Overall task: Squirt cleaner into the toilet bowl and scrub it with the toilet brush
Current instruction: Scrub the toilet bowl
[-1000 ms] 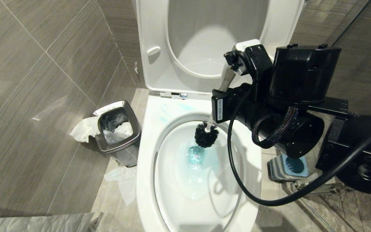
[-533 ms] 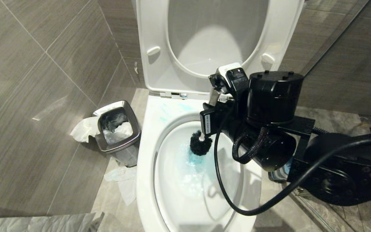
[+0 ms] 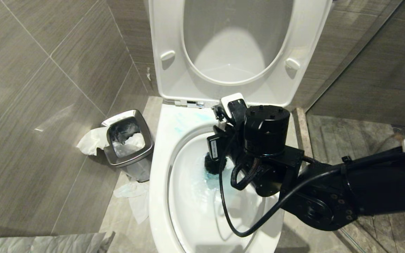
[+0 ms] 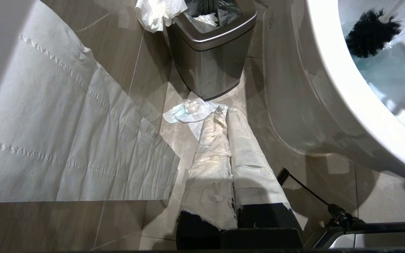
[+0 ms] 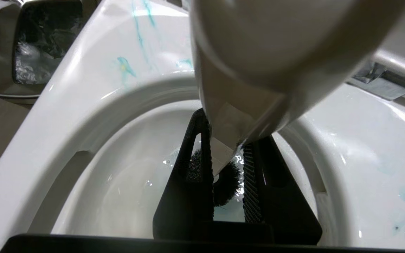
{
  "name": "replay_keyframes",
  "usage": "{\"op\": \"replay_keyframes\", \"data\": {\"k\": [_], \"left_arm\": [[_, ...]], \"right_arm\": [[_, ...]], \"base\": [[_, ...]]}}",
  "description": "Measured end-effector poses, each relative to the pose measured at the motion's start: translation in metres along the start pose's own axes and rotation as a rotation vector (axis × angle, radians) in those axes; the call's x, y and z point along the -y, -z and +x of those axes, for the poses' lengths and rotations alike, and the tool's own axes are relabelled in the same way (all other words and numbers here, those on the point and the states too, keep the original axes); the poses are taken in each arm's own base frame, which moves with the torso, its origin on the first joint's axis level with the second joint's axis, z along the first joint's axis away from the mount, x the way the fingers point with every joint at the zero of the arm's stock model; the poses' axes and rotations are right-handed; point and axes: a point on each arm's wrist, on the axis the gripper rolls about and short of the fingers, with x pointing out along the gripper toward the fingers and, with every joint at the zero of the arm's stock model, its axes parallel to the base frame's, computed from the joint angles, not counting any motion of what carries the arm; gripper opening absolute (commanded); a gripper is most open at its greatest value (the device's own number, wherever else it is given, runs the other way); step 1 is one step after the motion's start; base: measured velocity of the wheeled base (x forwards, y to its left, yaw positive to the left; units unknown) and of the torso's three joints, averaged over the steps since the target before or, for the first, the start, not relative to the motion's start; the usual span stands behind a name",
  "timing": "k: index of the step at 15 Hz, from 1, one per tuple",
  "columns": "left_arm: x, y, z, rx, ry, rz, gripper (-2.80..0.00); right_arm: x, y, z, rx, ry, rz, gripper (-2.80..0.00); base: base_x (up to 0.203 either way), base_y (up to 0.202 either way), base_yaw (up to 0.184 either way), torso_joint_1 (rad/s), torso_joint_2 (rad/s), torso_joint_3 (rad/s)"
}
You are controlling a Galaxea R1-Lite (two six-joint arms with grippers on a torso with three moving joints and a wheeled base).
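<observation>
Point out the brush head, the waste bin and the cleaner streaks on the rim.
Brush head point(image 4: 371, 33), left wrist view, bristle middle.
Waste bin point(image 3: 128, 141), head view, steel rim.
Cleaner streaks point(image 5: 140, 33), right wrist view, on the rim.

White bowl point(image 3: 160, 196), seat raised; black brush point(image 3: 212, 166) head low inside, above turquoise cleaner point(image 3: 212, 182) pooled there and streaked on far rim.

Raised seat point(image 3: 223, 49) behind bowl point(image 3: 158, 182), waste bin point(image 3: 128, 142) left, floor right open
</observation>
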Motion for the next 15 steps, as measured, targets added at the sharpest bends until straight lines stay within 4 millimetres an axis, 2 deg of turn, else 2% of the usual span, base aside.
{"op": "replay_keyframes", "data": {"k": [4,7,10,15], "left_arm": [[0.0,0.0,0.0,0.0,0.0,0.0,-2.8],[0.0,0.0,0.0,0.0,0.0,0.002,-2.8],[0.0,0.0,0.0,0.0,0.0,0.001,-2.8],[0.0,0.0,0.0,0.0,0.0,0.0,-2.8]], "right_arm": [[-0.006,0.019,0.008,0.003,0.013,0.002,-2.8],[-0.006,0.021,0.009,-0.002,0.019,-0.002,-2.8],[-0.001,0.009,0.002,0.011,0.025,0.002,-2.8],[0.008,-0.021,-0.028,0.011,0.031,-0.004,-2.8]], "base": [[0.0,0.0,0.0,0.0,0.0,0.0],[0.0,0.0,0.0,0.0,0.0,0.0],[0.0,0.0,0.0,0.0,0.0,0.0],[0.0,0.0,0.0,0.0,0.0,0.0]]}}
